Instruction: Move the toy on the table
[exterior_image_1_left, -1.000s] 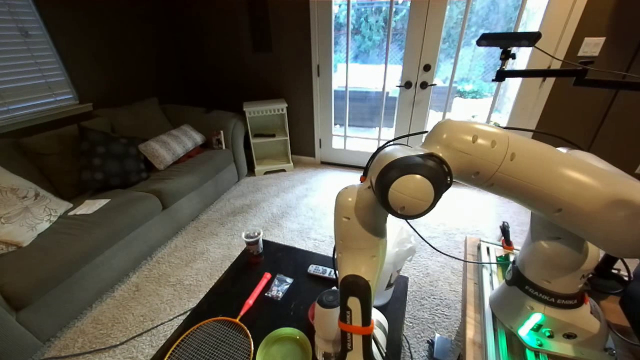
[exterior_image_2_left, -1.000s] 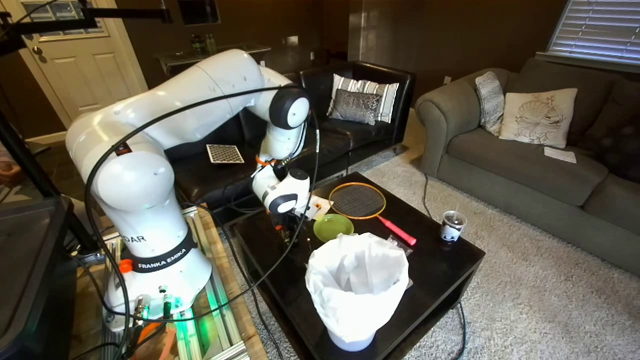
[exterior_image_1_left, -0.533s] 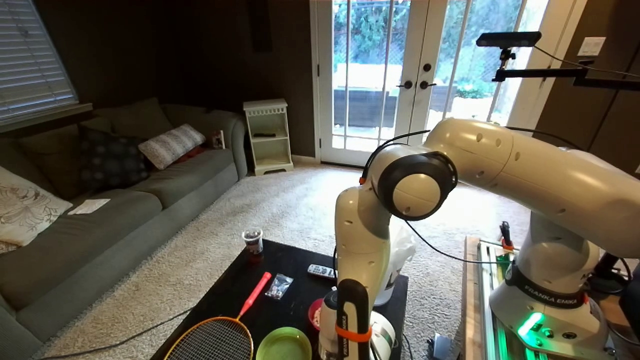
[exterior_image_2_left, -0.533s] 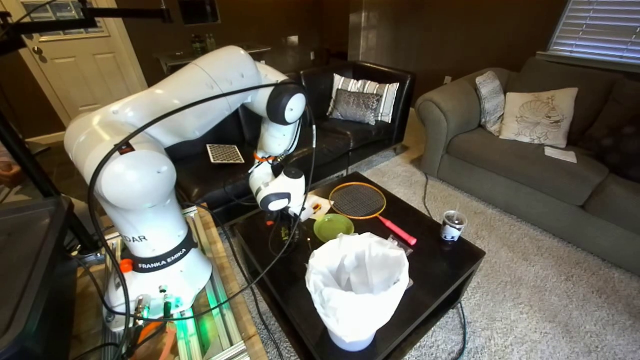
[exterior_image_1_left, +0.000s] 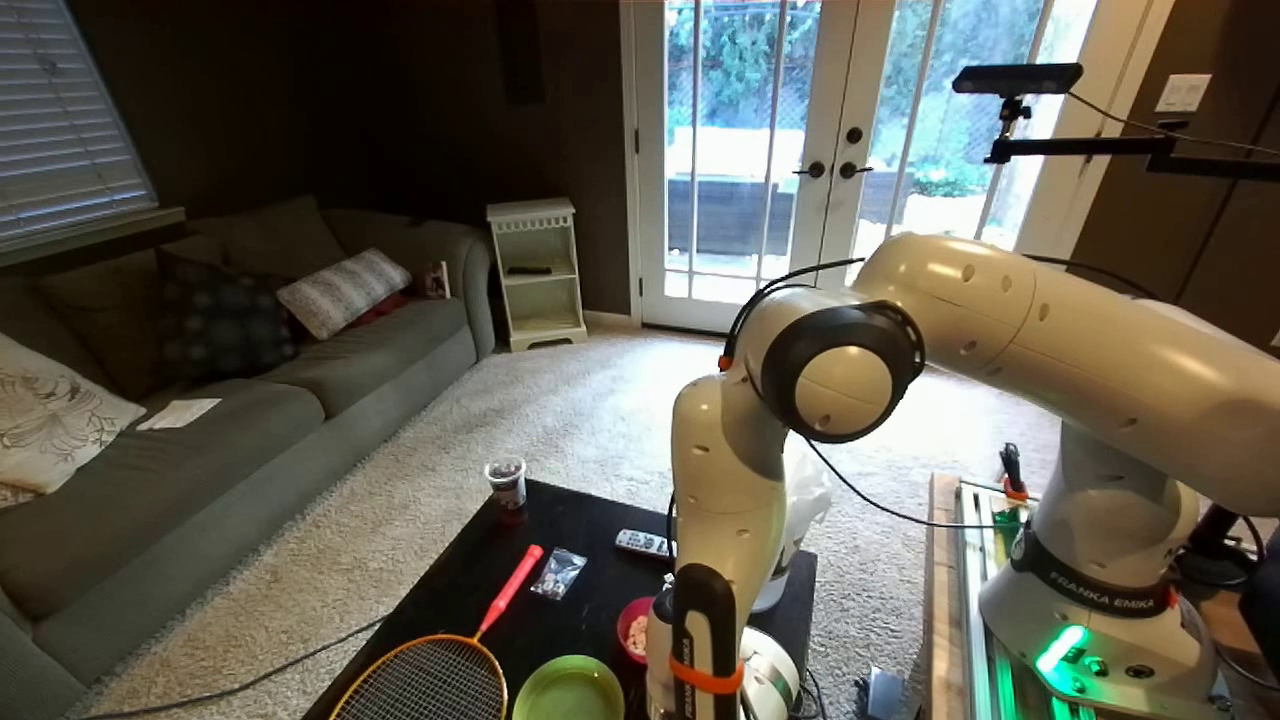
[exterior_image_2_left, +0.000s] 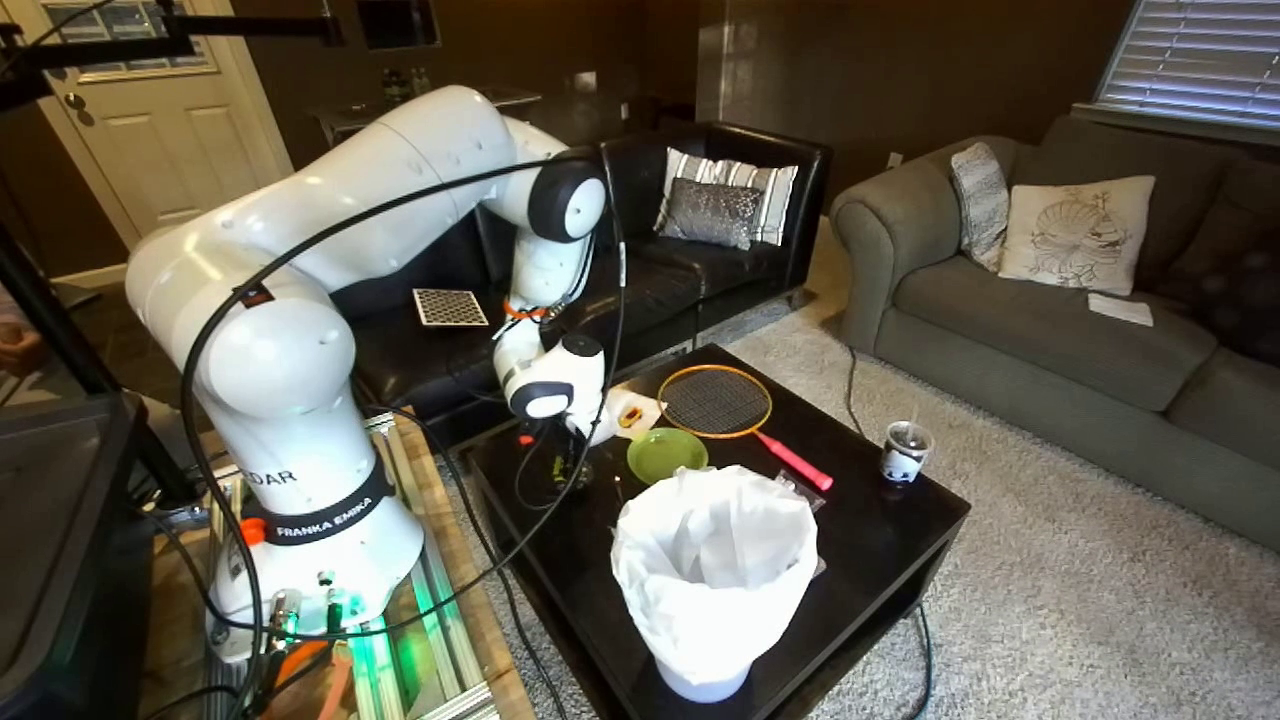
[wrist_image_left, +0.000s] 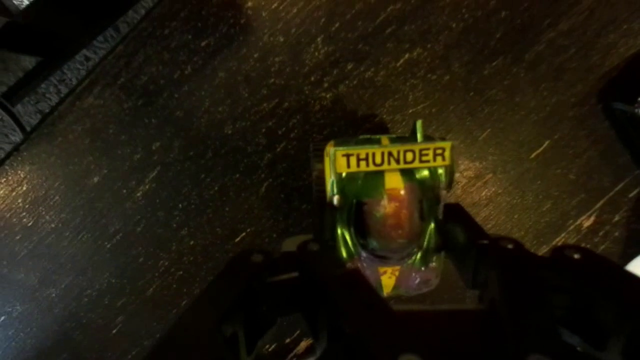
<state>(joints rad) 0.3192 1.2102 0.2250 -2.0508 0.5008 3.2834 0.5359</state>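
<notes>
Since a second ago, the arm (exterior_image_2_left: 545, 275) has drawn its wrist end away from the green bowl (exterior_image_2_left: 668, 455), baring more of the pale sheet (exterior_image_2_left: 647, 407) next to it; more of the pink bowl (exterior_image_1_left: 625, 612) now shows beside the arm as well. Both fingers (wrist_image_left: 462, 235) of the gripper (wrist_image_left: 392, 230) are clamped on the sides of a green toy car (wrist_image_left: 395, 215), its yellow THUNDER plate toward the top of the wrist view. Whether the wheels touch the table (exterior_image_2_left: 865, 555) or hang just above it, I cannot tell.

The car is at the side of the table toward the robot's base, between that edge and the green bowl. In the wrist view a table edge cuts the upper-left corner, with a broad run of scuffed dark top between it and the car; more top reaches right to a dark shape (wrist_image_left: 622, 105) too dim to name.

Just past the green bowl lies the racket (exterior_image_2_left: 714, 400), its head near an edge. A cup (exterior_image_2_left: 907, 455) stands close to a corner. The white-lined bin (exterior_image_2_left: 715, 590) rises near the table's end, dark top showing between it and the gripper. A remote (exterior_image_1_left: 643, 542) and a clear packet (exterior_image_1_left: 559, 573) lie apart from each other, further in from the edges.
</notes>
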